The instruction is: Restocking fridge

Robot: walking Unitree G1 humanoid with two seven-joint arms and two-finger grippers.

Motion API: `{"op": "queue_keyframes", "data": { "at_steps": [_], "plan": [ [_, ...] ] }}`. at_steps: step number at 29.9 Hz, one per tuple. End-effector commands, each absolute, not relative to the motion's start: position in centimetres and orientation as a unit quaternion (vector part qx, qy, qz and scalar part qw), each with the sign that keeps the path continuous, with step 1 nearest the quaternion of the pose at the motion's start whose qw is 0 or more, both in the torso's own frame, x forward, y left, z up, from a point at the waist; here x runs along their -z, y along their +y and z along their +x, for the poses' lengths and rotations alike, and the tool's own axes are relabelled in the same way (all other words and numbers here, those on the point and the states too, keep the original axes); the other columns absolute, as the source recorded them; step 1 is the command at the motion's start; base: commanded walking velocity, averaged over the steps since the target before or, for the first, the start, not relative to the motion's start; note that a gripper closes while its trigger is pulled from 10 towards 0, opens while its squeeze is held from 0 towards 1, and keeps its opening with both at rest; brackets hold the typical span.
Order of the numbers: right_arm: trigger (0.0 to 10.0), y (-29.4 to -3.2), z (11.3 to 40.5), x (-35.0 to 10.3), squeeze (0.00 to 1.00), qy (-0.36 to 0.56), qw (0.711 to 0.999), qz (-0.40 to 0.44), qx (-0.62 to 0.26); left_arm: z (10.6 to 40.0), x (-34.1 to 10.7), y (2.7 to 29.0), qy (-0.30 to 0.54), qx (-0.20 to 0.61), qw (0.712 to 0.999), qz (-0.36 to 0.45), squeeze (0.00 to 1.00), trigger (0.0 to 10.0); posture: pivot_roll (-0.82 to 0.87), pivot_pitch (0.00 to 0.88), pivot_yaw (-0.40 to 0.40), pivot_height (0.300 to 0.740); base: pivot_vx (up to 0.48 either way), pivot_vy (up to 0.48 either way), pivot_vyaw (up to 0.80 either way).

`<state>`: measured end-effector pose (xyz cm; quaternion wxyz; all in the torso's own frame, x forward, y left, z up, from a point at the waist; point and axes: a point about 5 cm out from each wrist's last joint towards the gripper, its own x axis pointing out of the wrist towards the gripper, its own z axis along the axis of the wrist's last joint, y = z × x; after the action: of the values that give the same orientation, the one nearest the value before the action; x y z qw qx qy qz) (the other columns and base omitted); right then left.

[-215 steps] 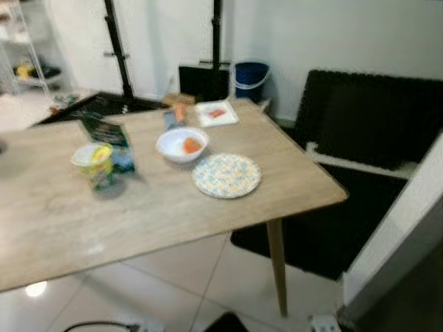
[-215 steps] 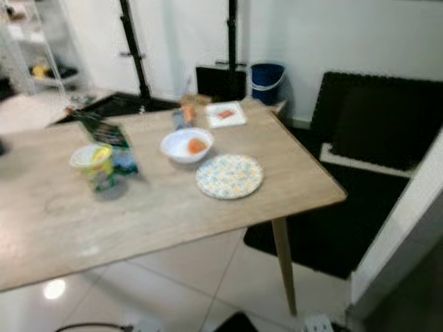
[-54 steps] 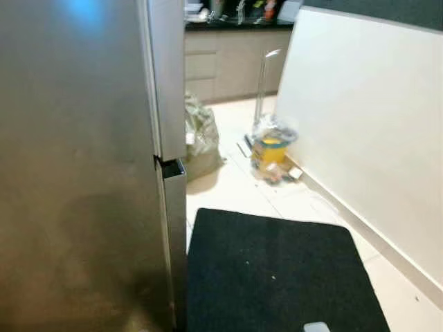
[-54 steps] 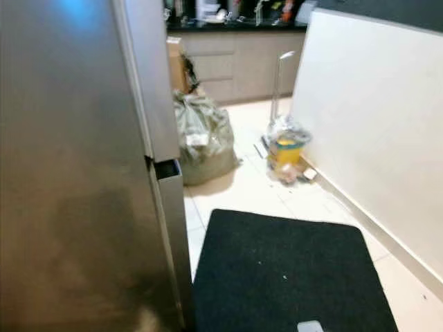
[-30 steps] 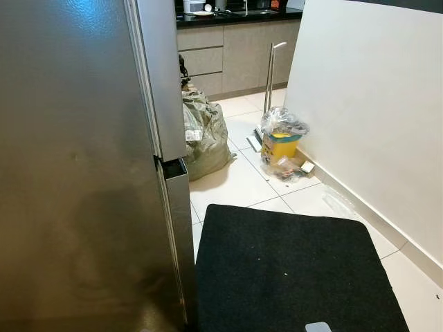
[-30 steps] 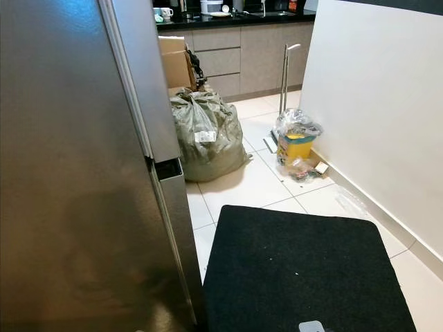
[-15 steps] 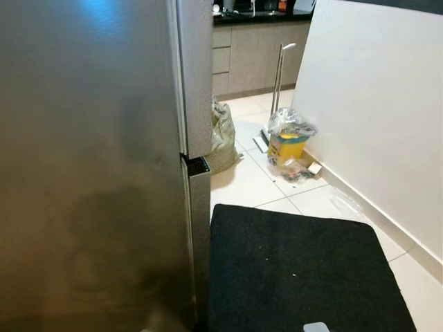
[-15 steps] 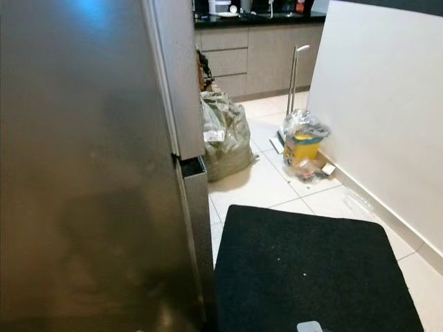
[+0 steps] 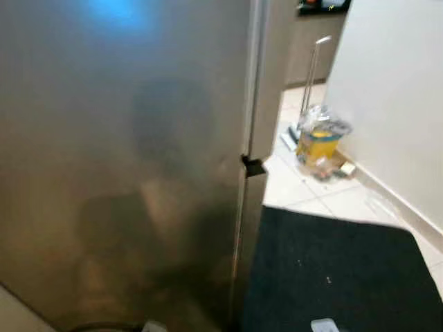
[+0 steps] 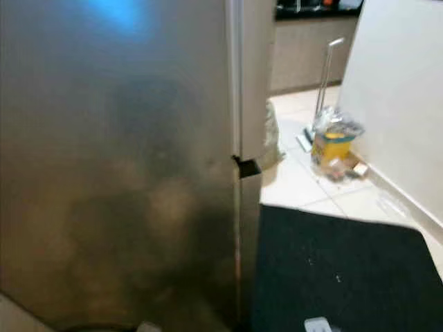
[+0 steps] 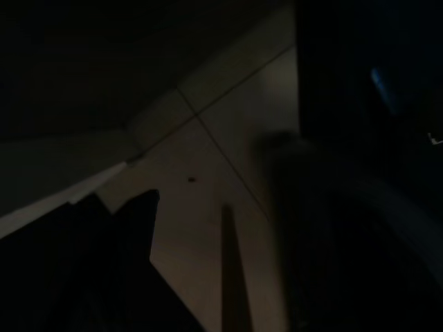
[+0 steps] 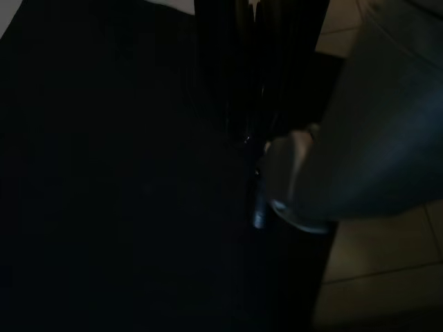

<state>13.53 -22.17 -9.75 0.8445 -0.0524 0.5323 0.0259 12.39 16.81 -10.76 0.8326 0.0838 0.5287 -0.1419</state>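
1. Fridge point(image 9: 124, 159). Steel-fronted, both doors closed; takes the frame from 9 o'clock through centre. The dark notch point(image 9: 253, 167) on its right edge, just right of centre, marks the seam between upper and lower door. This is the task's object, standing directly ahead and very close. Judged: nothing can go in until a door is opened.

2. Black mat point(image 9: 339, 270). Flat on the tiled floor at 4 to 5 o'clock, its left edge against the foot of the fridge. Likely laid as a standing spot.

3. Yellow bin point(image 10: 331, 149). Lined with a clear plastic bag, on the tiles at 2 o'clock, near the white wall point(image 9: 394, 90); small litter beside it. An upright metal pole stands just behind.

4. Grey-green sack point(image 10: 271, 138). A sliver at 1 o'clock, mostly hidden behind the fridge's edge.

5. Kitchen cabinets point(image 10: 304, 52). At 1 o'clock, far back, under a dark counter.

6. Left gripper. Wrist view very dark; pale floor tiles and dark shapes only. Arm moving. Jaws: cannot tell.

7. Right gripper. Wrist view dark; black mat and some tile below. Arm moving. Jaws: cannot tell.
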Motion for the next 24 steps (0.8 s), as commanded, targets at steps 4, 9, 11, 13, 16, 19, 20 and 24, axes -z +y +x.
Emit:
{"op": "queue_keyframes", "data": {
  "at_steps": [4, 9, 11, 13, 16, 19, 20, 24],
  "plan": [
    [10.0, -21.84, 13.24, 9.92, 0.00, 0.536, 0.842, -0.051, -0.030, 11.01, 11.17, 17.22, 0.551, 0.141, 0.818, 0.084, 0.00, 10.0, -0.03, 0.006, 0.007, 0.740, 0.000, 0.000, 0.00],
    [10.0, -21.84, 13.27, 9.91, 0.00, 0.536, 0.842, -0.052, -0.031, 11.08, 11.14, 17.23, 0.550, 0.142, 0.818, 0.085, 0.00, 10.0, -0.03, 0.005, 0.006, 0.740, 0.000, 0.000, 0.00],
    [10.0, -21.85, 13.28, 9.90, 0.00, 0.536, 0.842, -0.052, -0.031, 11.10, 11.14, 17.21, 0.550, 0.144, 0.818, 0.085, 0.00, 10.0, -0.03, 0.004, 0.006, 0.740, 0.000, 0.000, 0.00],
    [10.0, -21.88, 13.31, 9.89, 0.00, 0.535, 0.843, -0.053, -0.030, 11.13, 11.12, 17.09, 0.549, 0.154, 0.817, 0.086, 0.00, 10.0, -0.03, 0.004, 0.006, 0.740, 0.000, -0.240, 0.00],
    [10.0, -21.90, 13.32, 9.88, 0.00, 0.535, 0.843, -0.053, -0.029, 11.06, 11.15, 17.06, 0.550, 0.154, 0.816, 0.087, 0.00, 10.0, -0.03, 0.005, 0.007, 0.740, 0.000, -0.480, 0.00],
    [10.0, -21.92, 13.34, 9.87, 0.00, 0.533, 0.844, -0.052, -0.027, 11.12, 11.13, 17.13, 0.549, 0.146, 0.819, 0.083, 0.00, 10.0, -0.03, 0.005, 0.007, 0.740, 0.000, -0.480, 0.00],
    [10.0, -21.92, 13.34, 9.87, 0.00, 0.533, 0.844, -0.052, -0.027, 11.12, 11.13, 17.13, 0.549, 0.146, 0.819, 0.083, 0.00, 10.0, -0.03, 0.005, 0.007, 0.740, 0.000, -0.480, 0.00],
    [10.0, -22.20, 13.96, 9.57, 0.00, 0.518, 0.854, -0.048, -0.018, 11.12, 11.13, 17.21, 0.549, 0.139, 0.820, 0.081, 0.00, 10.0, -0.03, 0.005, 0.007, 0.740, 0.000, 0.000, 0.00]
  ]
}}
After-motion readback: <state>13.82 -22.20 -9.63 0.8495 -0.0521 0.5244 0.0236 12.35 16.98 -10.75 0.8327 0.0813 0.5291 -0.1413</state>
